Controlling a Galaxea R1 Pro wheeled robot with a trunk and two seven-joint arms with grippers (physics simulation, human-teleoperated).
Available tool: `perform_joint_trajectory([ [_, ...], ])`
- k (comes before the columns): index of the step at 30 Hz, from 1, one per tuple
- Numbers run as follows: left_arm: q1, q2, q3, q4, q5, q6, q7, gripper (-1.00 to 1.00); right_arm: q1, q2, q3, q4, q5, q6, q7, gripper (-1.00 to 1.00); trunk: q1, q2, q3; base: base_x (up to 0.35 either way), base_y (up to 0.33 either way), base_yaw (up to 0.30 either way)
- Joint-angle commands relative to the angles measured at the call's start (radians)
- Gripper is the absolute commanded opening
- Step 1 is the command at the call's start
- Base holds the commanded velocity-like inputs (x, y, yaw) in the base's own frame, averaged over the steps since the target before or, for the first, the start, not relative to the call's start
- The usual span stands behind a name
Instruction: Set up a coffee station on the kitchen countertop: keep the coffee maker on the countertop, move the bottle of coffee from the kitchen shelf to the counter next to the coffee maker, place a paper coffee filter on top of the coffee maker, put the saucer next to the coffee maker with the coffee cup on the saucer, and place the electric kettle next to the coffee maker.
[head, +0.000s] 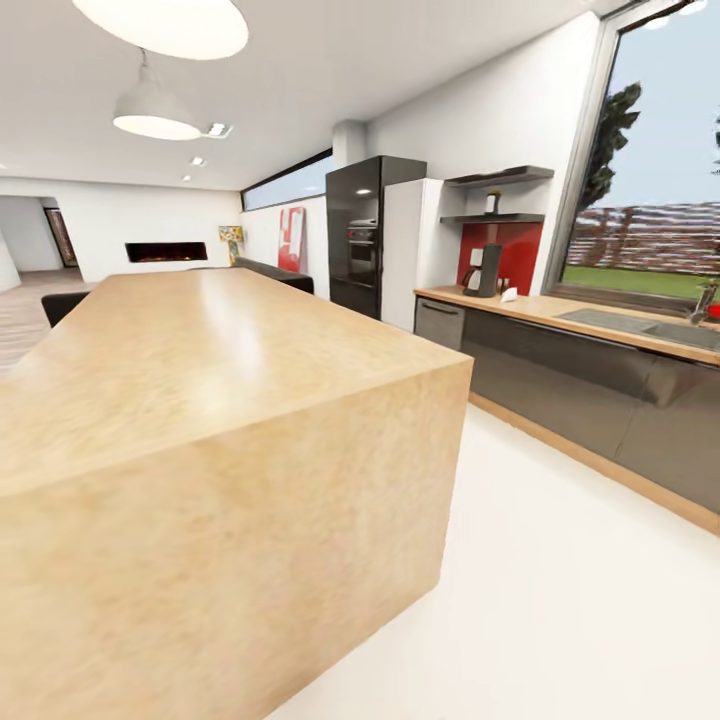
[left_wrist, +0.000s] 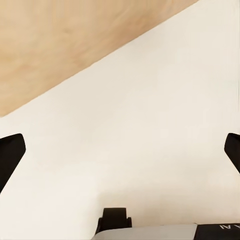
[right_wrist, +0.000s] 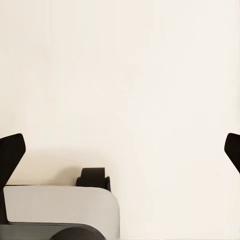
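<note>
Across the room, the countertop (head: 520, 303) runs along the window wall above grey glossy fronts. The coffee maker (head: 484, 270) stands on it, black, in front of a red backsplash. A small white item (head: 509, 294) lies just right of it, too small to identify. On the lower wall shelf (head: 493, 217) above stands a small dark bottle-like thing (head: 492, 202), probably the bottle of coffee. My left gripper (left_wrist: 120, 150) is open over white floor beside the wooden island. My right gripper (right_wrist: 120, 150) is also open, with nothing but white floor between its fingers.
A big free-standing wooden island block (head: 200, 400) takes up the left half of the head view, very close. White floor (head: 560, 560) runs between it and the grey cabinets. A sink (head: 640, 326) with a faucet (head: 703, 300) sits further right, and a black oven column (head: 362, 235) beyond.
</note>
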Motion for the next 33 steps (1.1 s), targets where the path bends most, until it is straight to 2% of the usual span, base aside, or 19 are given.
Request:
perform_joint_trajectory([
  [1,0.001,0.000,0.000,-0.001,-0.001,-0.001,-0.001,1.00,-0.001,0.000,0.000,0.001,0.000,-0.003,0.000,1.00,0.000,0.000,-0.001,0.000,0.000,-0.254],
  [17,0.001,-0.001,-0.003,-0.001,-0.001,-0.001,-0.001,1.00,-0.001,0.000,0.000,0.001,0.000,-0.003,0.000,1.00,0.000,0.000,-0.001,0.000,0.000,-0.250],
  [33,0.001,0.000,-0.004,-0.001,-0.001,-0.001,0.000,1.00,-0.001,0.000,0.000,0.001,0.000,-0.003,0.000,1.00,0.000,0.000,-0.001,0.103,-0.080,-0.111],
])
